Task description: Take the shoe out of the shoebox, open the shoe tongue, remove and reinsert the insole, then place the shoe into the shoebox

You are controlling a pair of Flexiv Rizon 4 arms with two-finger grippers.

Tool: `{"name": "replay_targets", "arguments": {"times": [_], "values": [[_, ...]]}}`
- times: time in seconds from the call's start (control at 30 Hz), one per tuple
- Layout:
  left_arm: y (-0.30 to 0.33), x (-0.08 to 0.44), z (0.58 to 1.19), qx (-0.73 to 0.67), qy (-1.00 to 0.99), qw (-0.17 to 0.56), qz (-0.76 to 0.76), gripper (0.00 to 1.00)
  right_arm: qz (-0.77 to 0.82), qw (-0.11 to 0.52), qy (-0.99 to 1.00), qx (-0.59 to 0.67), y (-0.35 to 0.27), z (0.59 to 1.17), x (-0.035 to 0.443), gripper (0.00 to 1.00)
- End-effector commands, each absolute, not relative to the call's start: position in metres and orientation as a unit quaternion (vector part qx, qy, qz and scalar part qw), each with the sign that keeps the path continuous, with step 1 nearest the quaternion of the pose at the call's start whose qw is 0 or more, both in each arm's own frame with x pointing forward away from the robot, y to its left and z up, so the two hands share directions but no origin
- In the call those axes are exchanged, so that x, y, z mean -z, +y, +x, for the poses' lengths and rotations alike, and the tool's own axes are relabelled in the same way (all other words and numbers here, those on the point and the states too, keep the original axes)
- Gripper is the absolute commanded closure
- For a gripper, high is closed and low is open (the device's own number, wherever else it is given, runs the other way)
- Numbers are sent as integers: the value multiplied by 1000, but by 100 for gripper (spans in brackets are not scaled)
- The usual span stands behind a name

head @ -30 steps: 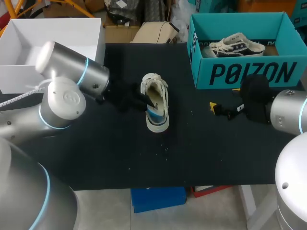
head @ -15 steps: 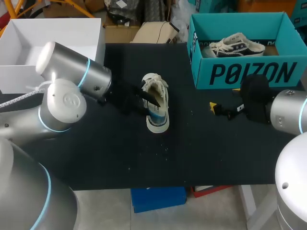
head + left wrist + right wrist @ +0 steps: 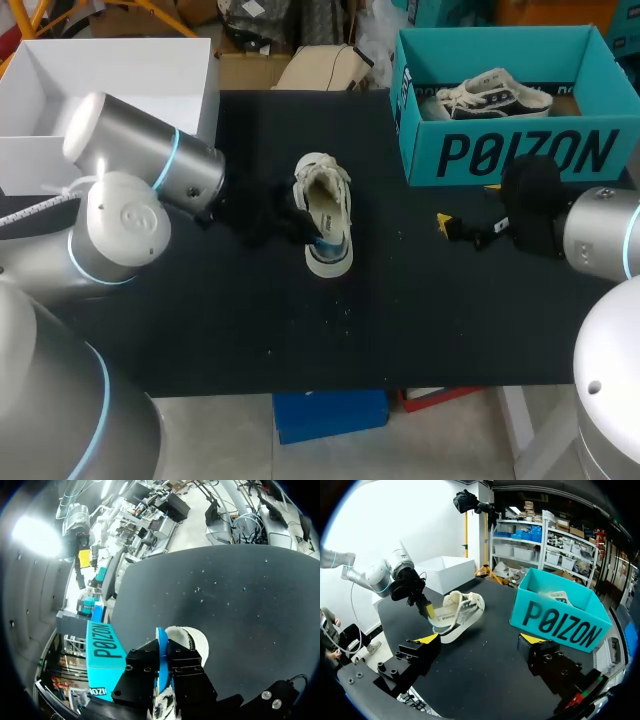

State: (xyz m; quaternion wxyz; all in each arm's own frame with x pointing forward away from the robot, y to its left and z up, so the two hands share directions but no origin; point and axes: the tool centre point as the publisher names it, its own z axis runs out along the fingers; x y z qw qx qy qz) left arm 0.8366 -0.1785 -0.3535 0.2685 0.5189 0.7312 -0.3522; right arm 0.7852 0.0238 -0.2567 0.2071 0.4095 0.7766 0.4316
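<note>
Tabletop (image 3: 450, 330) in black cloth, seen from above, filling most of the view. At its far right corner, open teal shoebox (image 3: 520, 150) with a second shoe (image 3: 490, 95) lying inside. Near the middle of the cloth, well apart from the box, white shoe (image 3: 335, 195). Reaching in from the left, left gripper (image 3: 163, 652), clamped on the thin blue-edged insole (image 3: 161, 636), with the insole sticking partly out of the shoe's opening. Off to the right, in front of the box, right gripper (image 3: 480, 639), spread wide, grasping nothing, held well above the cloth.

Probably the insole-removal step. For a clean pull: draw slowly along the shoe's length and upward, with a firm pinch against slipping or folding of the thin foam. Worth bringing the free right gripper across to pin the shoe against sliding or tipping under the pull.

Long axis of the shoe running from the table's near edge toward its far edge, only slightly slanted. Laced end toward the far edge, rounded heel seemingly toward the robot, opening facing roughly up.
</note>
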Motion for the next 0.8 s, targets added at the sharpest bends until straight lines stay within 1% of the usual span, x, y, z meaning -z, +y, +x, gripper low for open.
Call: {"name": "replay_targets", "arguments": {"times": [0.03,0.5,0.53,0.57,0.6,0.8], "values": [[-184,358,844,351,732,271,518,100,410,206,777,-431,24,785,257,0],[-196,365,865,344,739,275,510,100,410,206,777,-431,24,785,257,0],[-198,365,864,347,736,271,514,73,410,206,777,-431,24,785,257,0],[-200,365,863,352,732,269,517,29,410,206,777,-431,24,785,257,0],[-201,364,861,361,727,270,518,0,410,206,777,-431,24,785,257,0],[-190,342,852,368,715,288,520,0,410,206,777,-431,24,785,257,0]]}}
